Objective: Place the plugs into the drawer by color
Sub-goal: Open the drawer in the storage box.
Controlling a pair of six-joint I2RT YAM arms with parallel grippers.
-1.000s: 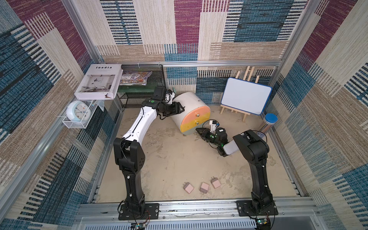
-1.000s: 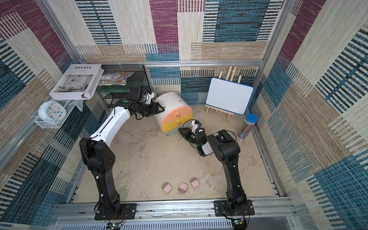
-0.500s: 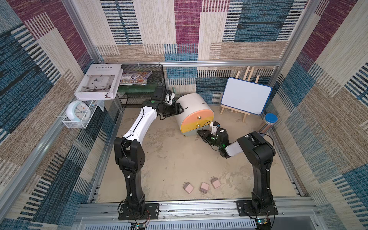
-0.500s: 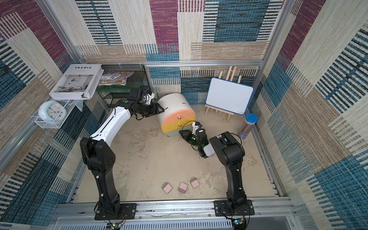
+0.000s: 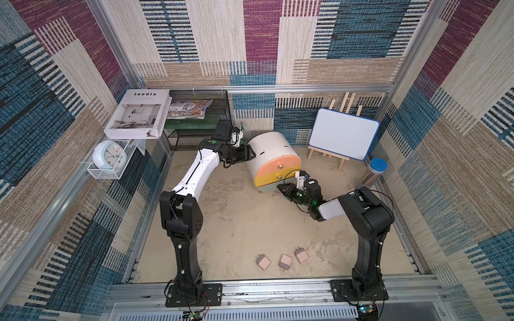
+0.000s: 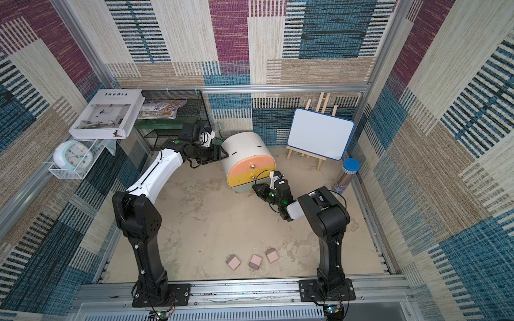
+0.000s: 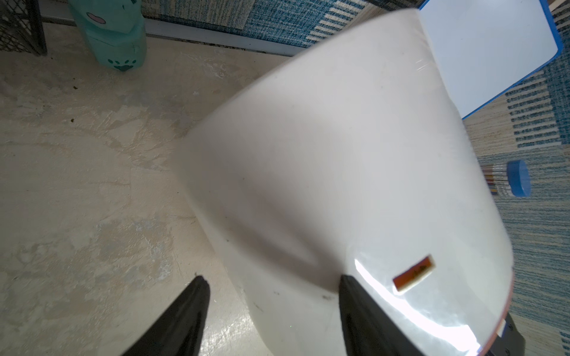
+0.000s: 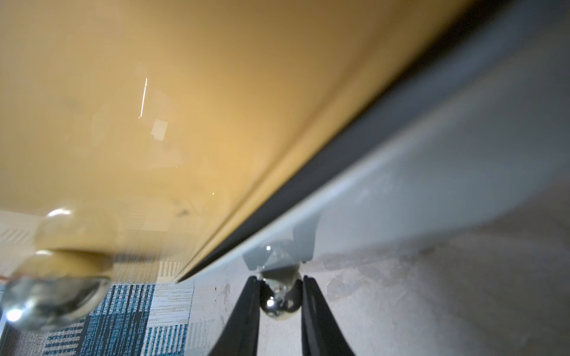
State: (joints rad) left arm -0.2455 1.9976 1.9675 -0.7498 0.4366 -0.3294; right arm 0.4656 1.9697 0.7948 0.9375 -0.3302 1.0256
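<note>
The drawer is a white barrel cabinet with peach, yellow and grey fronts. It stands at the back of the floor. In the right wrist view my right gripper is shut on the metal knob of the grey front, under the yellow front. My left gripper is open at the cabinet's left side, and one of its fingers lies on the white shell. Three pink plugs lie near the front edge, far from both grippers.
A black wire-mesh shelf stands at the back left, beside a white box and a clock in a wire basket. A whiteboard on an easel and a blue-capped tube stand at the back right. A mint bottle is behind the cabinet.
My right arm's elbow has swung outward to the right while the gripper stays on the grey knob. The cabinet's front has shifted slightly toward it. The left arm has barely moved.
</note>
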